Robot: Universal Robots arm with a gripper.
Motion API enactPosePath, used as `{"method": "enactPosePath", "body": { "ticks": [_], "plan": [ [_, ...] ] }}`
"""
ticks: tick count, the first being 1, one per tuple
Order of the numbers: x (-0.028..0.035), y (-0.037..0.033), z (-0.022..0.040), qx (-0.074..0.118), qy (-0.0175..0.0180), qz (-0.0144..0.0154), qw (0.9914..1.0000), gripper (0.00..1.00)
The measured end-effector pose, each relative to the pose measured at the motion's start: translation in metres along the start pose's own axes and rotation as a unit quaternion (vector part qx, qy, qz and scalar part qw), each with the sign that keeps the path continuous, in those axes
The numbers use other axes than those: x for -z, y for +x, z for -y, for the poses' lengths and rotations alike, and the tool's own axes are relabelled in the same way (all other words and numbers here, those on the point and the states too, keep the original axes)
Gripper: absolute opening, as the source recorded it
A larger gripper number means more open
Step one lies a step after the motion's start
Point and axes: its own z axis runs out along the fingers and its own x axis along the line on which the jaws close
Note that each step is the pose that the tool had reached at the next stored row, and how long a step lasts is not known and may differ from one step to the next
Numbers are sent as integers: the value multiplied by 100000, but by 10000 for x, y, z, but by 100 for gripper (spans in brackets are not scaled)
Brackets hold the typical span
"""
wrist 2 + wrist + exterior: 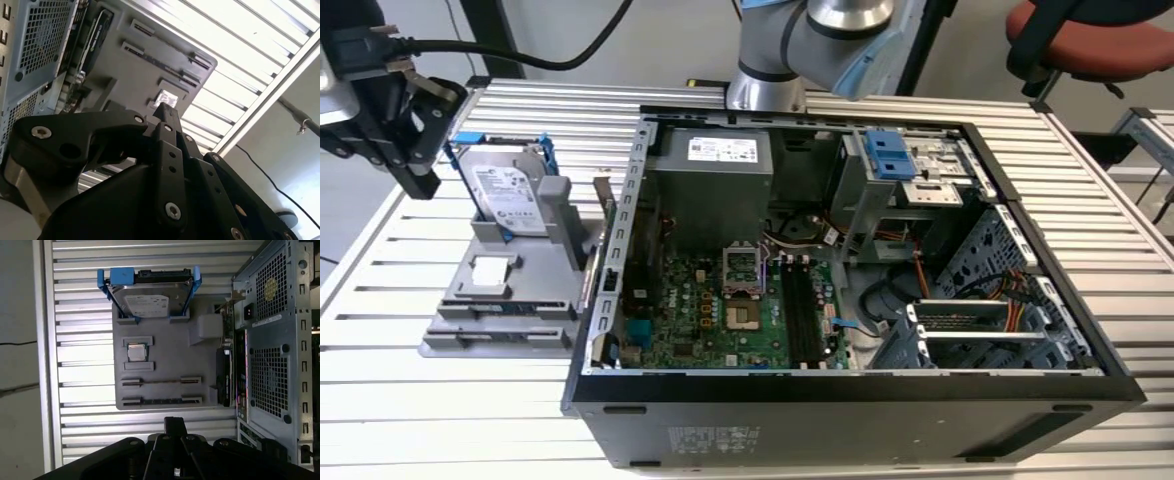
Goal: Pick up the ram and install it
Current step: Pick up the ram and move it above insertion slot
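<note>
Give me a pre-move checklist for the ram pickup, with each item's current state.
1. Ram present: a thin stick stands edge-on in a slot of the grey holder; ok.
2. End effector empty: nothing held; ok.
3. Jaws open for a grasp: shut; not ok.
4. End effector on the ram: apart from it, not touching; not ok.
5. Black motherboard slots free: they look empty in the exterior view; ok.
6. Slot latches open: cannot tell.
</note>
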Motion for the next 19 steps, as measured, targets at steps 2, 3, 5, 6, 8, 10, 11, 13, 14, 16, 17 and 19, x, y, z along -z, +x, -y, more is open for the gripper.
{"method": "enactPosePath", "body": {
  "ticks": [2, 3, 5, 6, 8, 10, 11, 13, 14, 16, 17, 19],
  "plan": [
    [-1, 0, 0, 1539, -31, -70, 99988, 0],
    [-1, 0, 0, 2409, -50, -109, 99971, 0],
    [-1, 0, 0, 4259, -77, -204, 99909, 0],
    [0, 0, 0, 5152, -90, -248, 99867, 0],
    [-1, 0, 0, 6947, -123, -335, 99758, 0],
    [0, 0, 0, 8792, -154, -426, 99612, 0],
    [-1, 0, 0, 9683, -170, -466, 99529, 0],
    [0, 0, 0, 11469, -199, -556, 99338, 0],
    [0, 0, 0, 12337, -214, -598, 99234, 0],
    [-1, 0, 0, 14170, -249, -685, 98988, 0],
    [-1, 0, 0, 15088, -265, -728, 98852, 0],
    [-1, 0, 0, 16887, -296, -818, 98560, 0]
  ]
}}
